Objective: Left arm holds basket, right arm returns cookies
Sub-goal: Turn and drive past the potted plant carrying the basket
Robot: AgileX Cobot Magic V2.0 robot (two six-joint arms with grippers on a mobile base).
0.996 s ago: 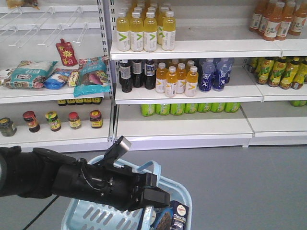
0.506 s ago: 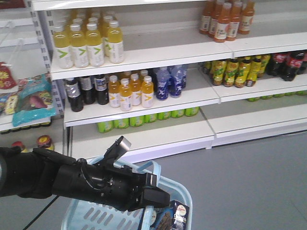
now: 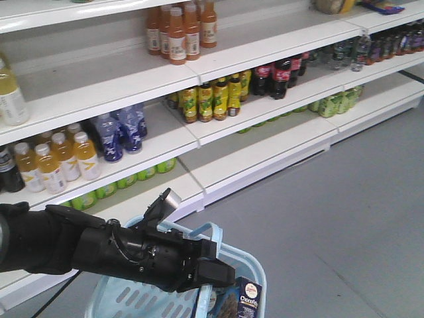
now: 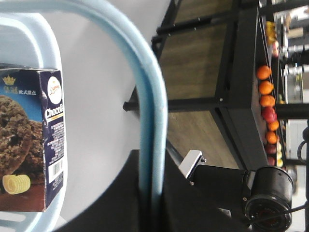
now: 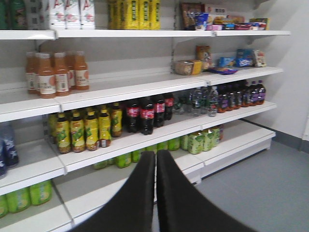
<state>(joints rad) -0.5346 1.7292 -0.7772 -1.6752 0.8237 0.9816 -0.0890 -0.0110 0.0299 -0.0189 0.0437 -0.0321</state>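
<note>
**Desk:** What does the front view show?

**Photographer:** A supermarket aisle. The left arm (image 3: pixel 79 245), thick and black with a small silver block (image 3: pixel 167 201) on top, reaches out low over a light blue basket (image 3: pixel 126 298) above the grey floor (image 3: pixel 344 218).

**Desk:** And its grip?

**Photographer:** The left fingers (image 3: pixel 215 271) are closed around the basket's loop handle (image 3: pixel 205 228). In the left wrist view the handle runs straight down into the black clamp.

**Desk:** Where are the cookies?

**Photographer:** The cookies (image 3: pixel 244 297), a dark navy box, stand upright inside the basket, in the corner towards the right of the front view (only the top of the box clears that picture's bottom edge). From the wrist, the box shows its chocolate cookie picture, white lettering and a barcode on the side, close against the basket's wall.

**Desk:** The right arm?

**Photographer:** Only the right fingers (image 5: pixel 137 198) appear, in their own wrist view. They are two black prongs pressed almost together, with a thin slit between them, holding nothing. They point at white shelves (image 5: pixel 125 87) stocked with orange drinks (image 5: pixel 55 72), yellow-labelled bottles (image 5: pixel 87 130), cola (image 5: pixel 147 113) and green packs (image 5: pixel 200 140).

**Desk:** Anything else?

**Photographer:** Beyond the handle, the left wrist view catches a dark rack (image 4: pixel 241 96) with oranges (image 4: pixel 264 87) lined along it.
</note>
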